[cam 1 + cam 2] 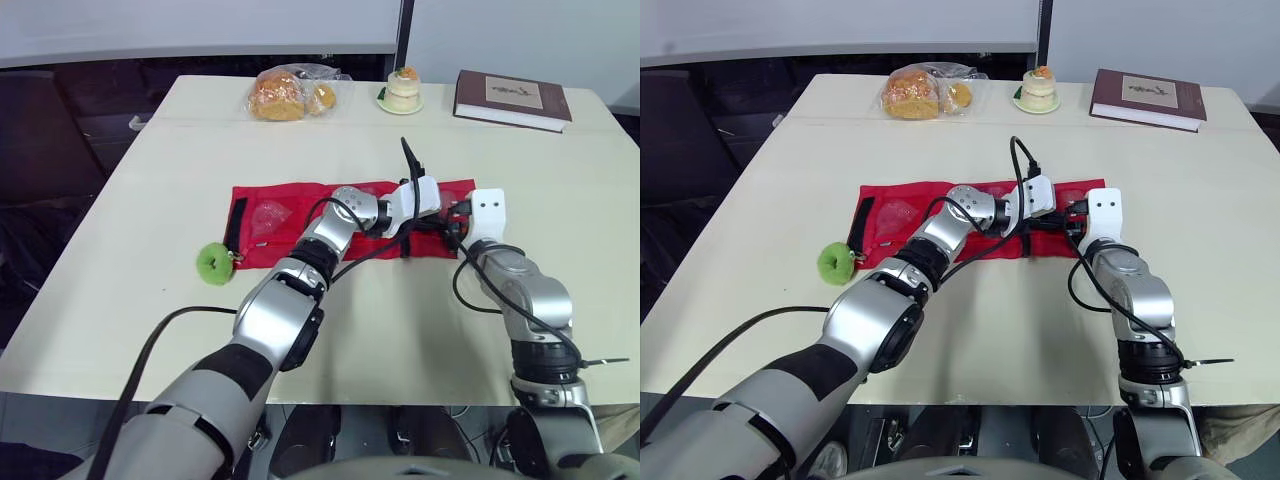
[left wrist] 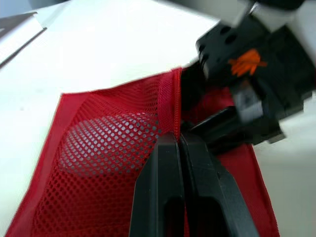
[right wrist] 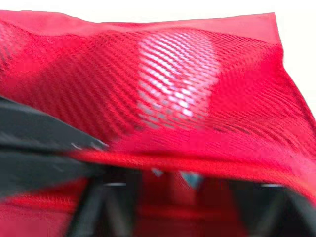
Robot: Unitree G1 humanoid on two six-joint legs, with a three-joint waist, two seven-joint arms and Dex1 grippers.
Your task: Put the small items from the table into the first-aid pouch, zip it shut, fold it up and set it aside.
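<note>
At mid-table, the red mesh pouch (image 1: 300,195) lies unfolded, the left fingers (image 2: 158,197) pinched together on its seam.

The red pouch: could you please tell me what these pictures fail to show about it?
- Right wrist view: the pale item under the mesh is blurred, not identifiable.
- Left wrist view: the closed left gripper hides with its own fingertips whatever they pinch.
- Eye views: both it and the right gripper cover the pouch edge they work on.

Head eyes look down over the table (image 1: 400,325); wrist cameras hug the pouch (image 2: 98,148).
</note>
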